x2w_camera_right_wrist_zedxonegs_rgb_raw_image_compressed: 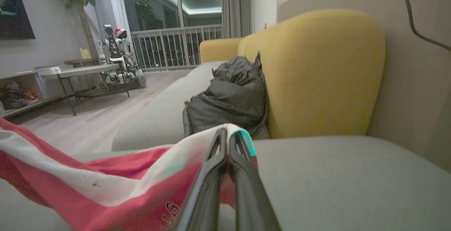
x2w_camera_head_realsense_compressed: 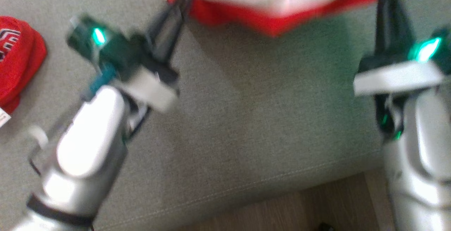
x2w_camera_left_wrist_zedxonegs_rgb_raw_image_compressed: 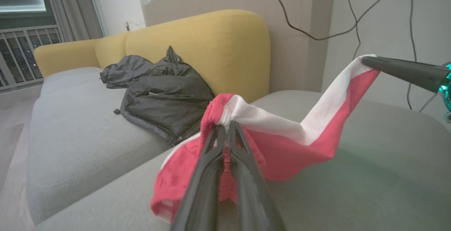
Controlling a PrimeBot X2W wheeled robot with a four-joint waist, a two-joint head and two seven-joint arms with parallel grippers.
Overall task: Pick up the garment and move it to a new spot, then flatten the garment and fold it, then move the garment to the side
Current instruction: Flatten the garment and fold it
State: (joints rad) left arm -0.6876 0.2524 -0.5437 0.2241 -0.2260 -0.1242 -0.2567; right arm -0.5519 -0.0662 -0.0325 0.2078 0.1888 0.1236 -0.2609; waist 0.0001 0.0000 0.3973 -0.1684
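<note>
Grey sofa seat (x2w_camera_head_realsense_compressed: pixel 246 118): dark jacket (x2w_camera_left_wrist_zedxonegs_rgb_raw_image_compressed: pixel 165 97), red cloth (x2w_camera_head_realsense_compressed: pixel 17 58)

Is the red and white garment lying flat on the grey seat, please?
No, the garment hangs stretched between the left end effector and the right end effector, not spread on the grey seat.

Silver forearms (x2w_camera_head_realsense_compressed: pixel 88 143), dark green wrists (x2w_camera_head_realsense_compressed: pixel 112 51) with glowing green lights (x2w_camera_head_realsense_compressed: pixel 99 36), slim black claw fingers (x2w_camera_left_wrist_zedxonegs_rgb_raw_image_compressed: pixel 204 178)
</note>
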